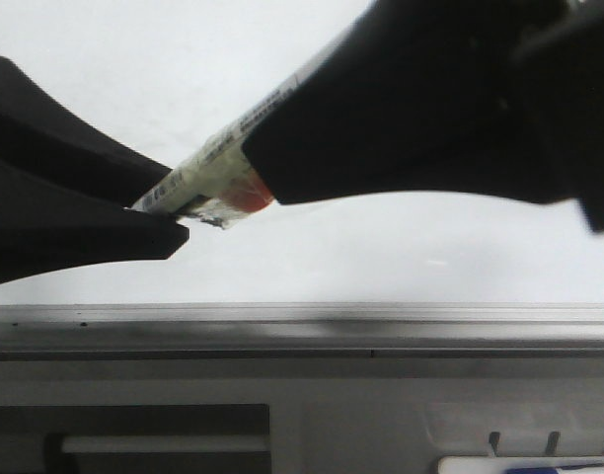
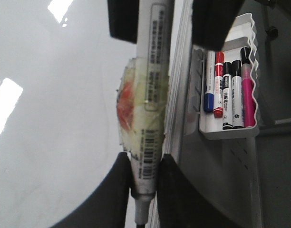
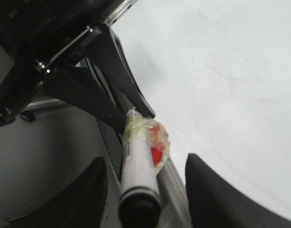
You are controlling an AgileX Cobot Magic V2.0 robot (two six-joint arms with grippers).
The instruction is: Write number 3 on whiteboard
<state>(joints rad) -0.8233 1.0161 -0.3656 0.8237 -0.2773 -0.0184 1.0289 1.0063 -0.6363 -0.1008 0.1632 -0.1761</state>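
Note:
The whiteboard (image 1: 381,247) fills the background and shows no number 3. It also shows in the left wrist view (image 2: 64,118) and the right wrist view (image 3: 221,71). A white marker pen (image 1: 208,163) with yellowish tape and a red patch round its middle hangs between both grippers. My left gripper (image 2: 144,161) is shut on the marker (image 2: 152,71) near its tip end. My right gripper (image 3: 144,161) is open, its fingers wide apart on either side of the marker's black rear end (image 3: 138,209) and not touching it. The marker tip shows between my left gripper's fingers.
The board's grey metal frame edge (image 1: 302,316) runs along the near side, just below the grippers. A white tray (image 2: 228,130) beside the frame holds several markers: blue, red, black and pink.

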